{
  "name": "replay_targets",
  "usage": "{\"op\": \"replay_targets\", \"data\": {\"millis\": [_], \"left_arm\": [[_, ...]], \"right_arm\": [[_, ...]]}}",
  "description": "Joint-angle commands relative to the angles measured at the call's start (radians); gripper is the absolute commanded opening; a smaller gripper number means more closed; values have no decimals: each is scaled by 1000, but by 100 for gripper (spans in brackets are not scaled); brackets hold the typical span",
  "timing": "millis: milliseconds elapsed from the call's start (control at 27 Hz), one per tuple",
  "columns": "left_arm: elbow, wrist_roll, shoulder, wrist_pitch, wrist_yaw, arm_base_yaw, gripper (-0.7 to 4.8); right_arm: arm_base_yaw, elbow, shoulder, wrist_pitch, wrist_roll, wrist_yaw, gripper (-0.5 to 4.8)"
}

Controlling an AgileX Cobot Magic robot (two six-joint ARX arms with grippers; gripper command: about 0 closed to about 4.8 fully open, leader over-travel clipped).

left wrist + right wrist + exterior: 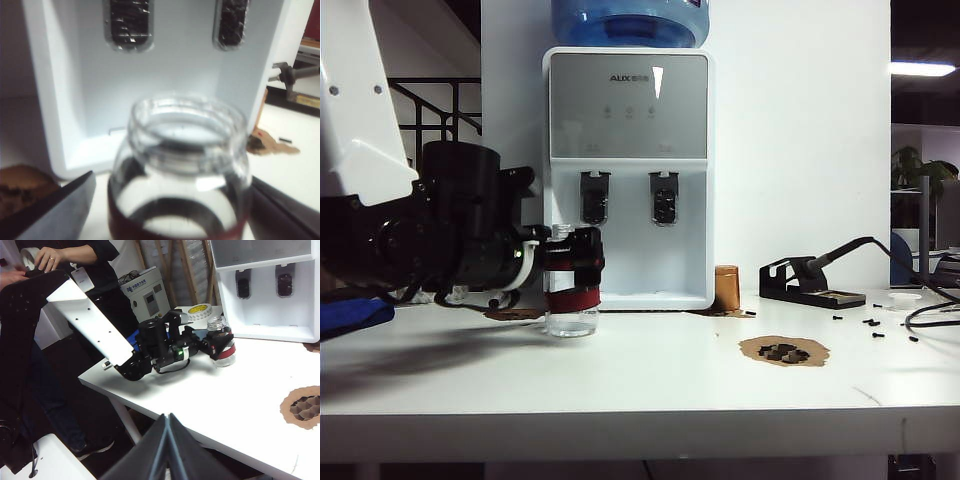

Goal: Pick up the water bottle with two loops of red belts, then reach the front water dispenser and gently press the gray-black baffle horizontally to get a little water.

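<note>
The water bottle [570, 322], clear with red bands, stands on the white table just in front of the water dispenser [630, 130]. My left gripper [575, 262] is open, one finger on each side of the bottle's body. In the left wrist view the bottle [182, 165] fills the space between the dark fingers [65, 205], with a small gap on one side. The gray-black baffle [594, 197] is above and behind it and shows as the baffle [129, 22]. My right gripper [168, 416] hangs shut off the table's edge, far from the bottle [216, 324].
A small brown cylinder [726, 289] stands right of the dispenser. A soldering stand [810, 280], loose black screws [870, 322] and a cardboard piece [783, 350] lie at the right. A blue cloth [350, 318] lies at the far left. A person [65, 260] stands beside the table.
</note>
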Motion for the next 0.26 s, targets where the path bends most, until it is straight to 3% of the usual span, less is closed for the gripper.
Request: {"op": "replay_targets", "data": {"millis": [37,259], "left_arm": [[-59,-1,-23,5,10,-2,473],[-140,-1,-52,79,15,-2,473]], "right_arm": [[0,2,0,10,-4,-3,0],[0,2,0,10,-4,-3,0]]}}
